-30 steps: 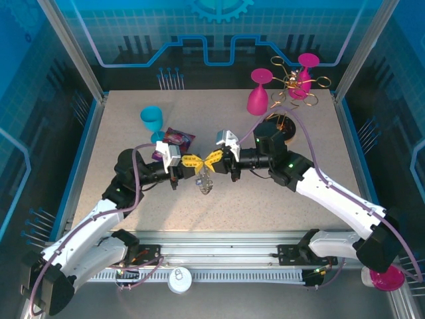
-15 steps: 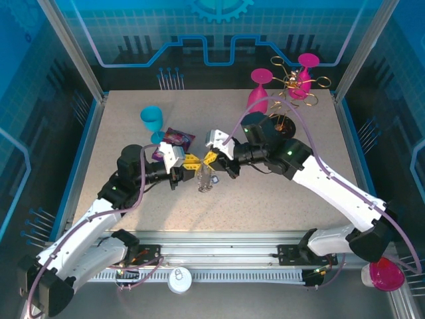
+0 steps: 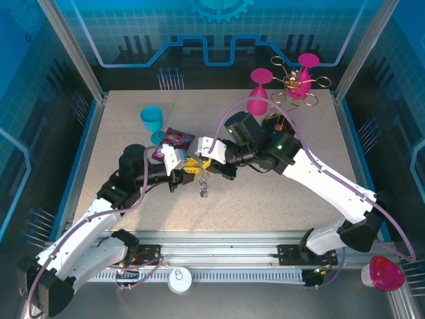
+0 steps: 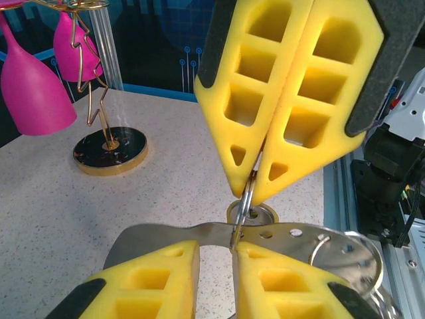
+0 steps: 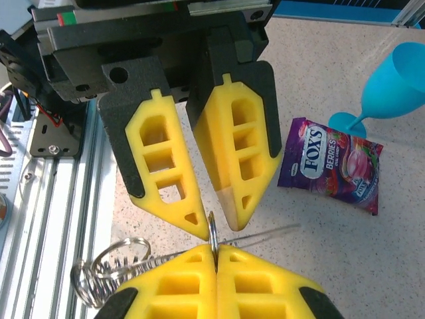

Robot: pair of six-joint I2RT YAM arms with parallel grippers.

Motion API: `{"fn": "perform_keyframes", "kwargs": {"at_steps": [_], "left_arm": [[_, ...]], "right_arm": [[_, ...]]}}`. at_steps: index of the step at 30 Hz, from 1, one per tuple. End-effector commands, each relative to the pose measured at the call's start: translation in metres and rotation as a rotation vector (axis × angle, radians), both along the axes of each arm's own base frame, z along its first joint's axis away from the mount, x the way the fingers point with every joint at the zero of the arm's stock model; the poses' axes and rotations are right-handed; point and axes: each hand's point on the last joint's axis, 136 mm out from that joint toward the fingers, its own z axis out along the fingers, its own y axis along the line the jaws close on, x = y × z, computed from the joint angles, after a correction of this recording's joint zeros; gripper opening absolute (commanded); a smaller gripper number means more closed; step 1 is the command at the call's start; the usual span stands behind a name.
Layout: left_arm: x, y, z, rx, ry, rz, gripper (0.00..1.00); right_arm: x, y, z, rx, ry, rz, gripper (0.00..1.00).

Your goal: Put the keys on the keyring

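My right gripper (image 5: 216,256) is shut on a small metal split ring (image 5: 213,224), pinched upright between its yellow pads. My left gripper (image 5: 216,222) faces it tip to tip, jaws a little apart, with the ring's top in the gap. In the left wrist view the ring (image 4: 246,196) meets the inner corner of one left finger (image 4: 265,266), and a flat silvery plate with holes (image 4: 312,242) lies across behind. The plate and a coiled spring trail from the ring and hang below both grippers. The keys are hidden.
A purple candy packet (image 3: 174,139) and a teal goblet (image 3: 151,119) sit just behind the left gripper (image 3: 191,166). Pink goblets (image 3: 258,93) and a gold wire rack (image 3: 292,83) on a round base (image 4: 109,149) stand at the back right.
The left jaws have parted from shut to slightly open. The right gripper has turned, still holding the ring in about the same spot.
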Motion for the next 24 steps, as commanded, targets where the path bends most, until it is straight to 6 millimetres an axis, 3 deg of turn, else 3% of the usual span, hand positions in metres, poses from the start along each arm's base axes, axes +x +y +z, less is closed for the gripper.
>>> {"fn": "perform_keyframes", "kwargs": {"at_steps": [1,10,24], "left_arm": [[-0.010,-0.004,0.023,-0.033,-0.071,-0.058,0.22],[-0.012,-0.003,0.018,-0.004,-0.076,-0.065,0.26],[-0.010,-0.006,0.022,-0.017,-0.081,-0.079,0.09]], "right_arm": [[-0.002,0.001,-0.002,-0.040,-0.020,0.012,0.00],[0.000,0.000,0.004,-0.006,-0.034,-0.003,0.00],[-0.014,0.020,0.005,0.036,-0.016,0.076,0.00]]}}
